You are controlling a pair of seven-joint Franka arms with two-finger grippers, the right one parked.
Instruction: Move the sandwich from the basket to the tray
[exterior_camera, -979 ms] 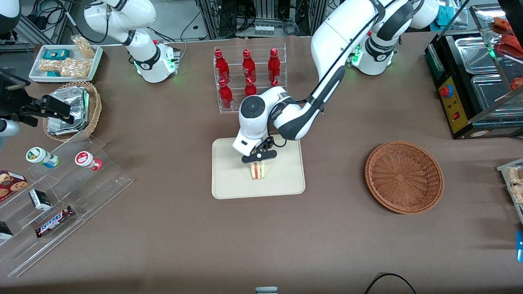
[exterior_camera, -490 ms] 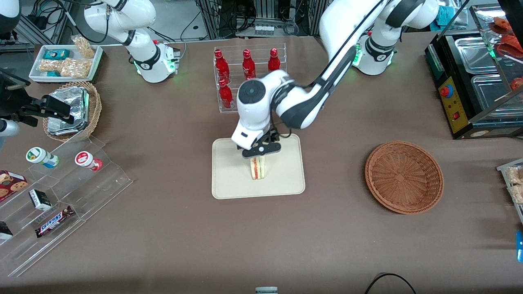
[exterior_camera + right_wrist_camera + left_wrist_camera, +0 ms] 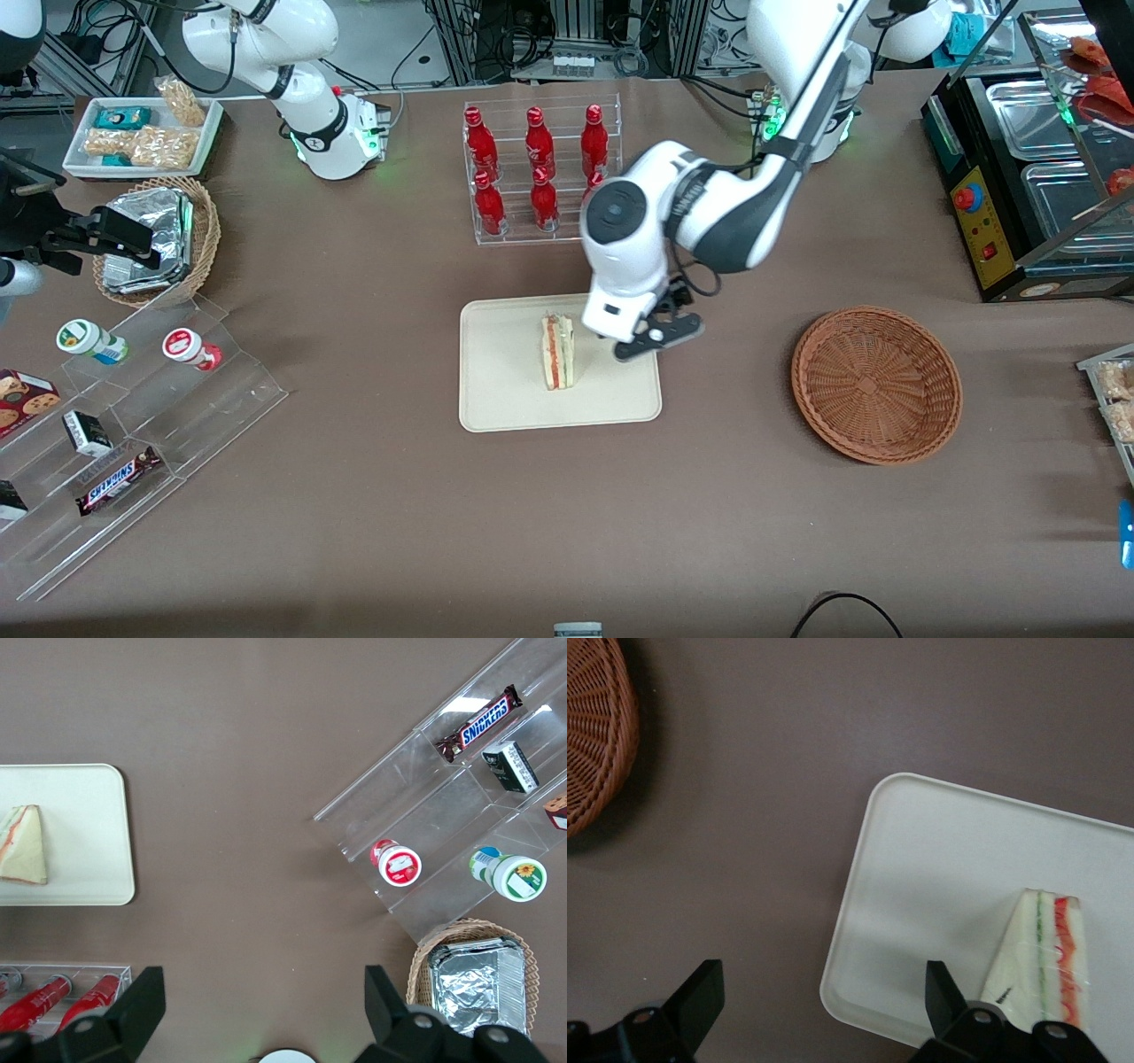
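Currently, in the front view, the sandwich (image 3: pixel 558 352) is lying on the tray (image 3: pixel 505 390), and the gripper (image 3: pixel 657 337) is hovering just beside the sandwich, on the basket (image 3: pixel 875 384) side. In the left wrist view, the fingers (image 3: pixel 945 995) are standing apart, gripping nothing.

Sandwich (image 3: pixel 558 352) lying on tray (image 3: pixel 505 390), near its middle. Gripper (image 3: pixel 656 340) with fingers spread and nothing between them, raised over the tray edge toward the working arm's end, beside and apart from sandwich. Basket (image 3: pixel 875 384) on table (image 3: pixel 354 496), well apart from tray, toward the working arm's end. Bottle rack (image 3: pixel 539 168) farther from the front camera than tray. Tiered stand (image 3: pixel 133 425) toward the parked arm's end.
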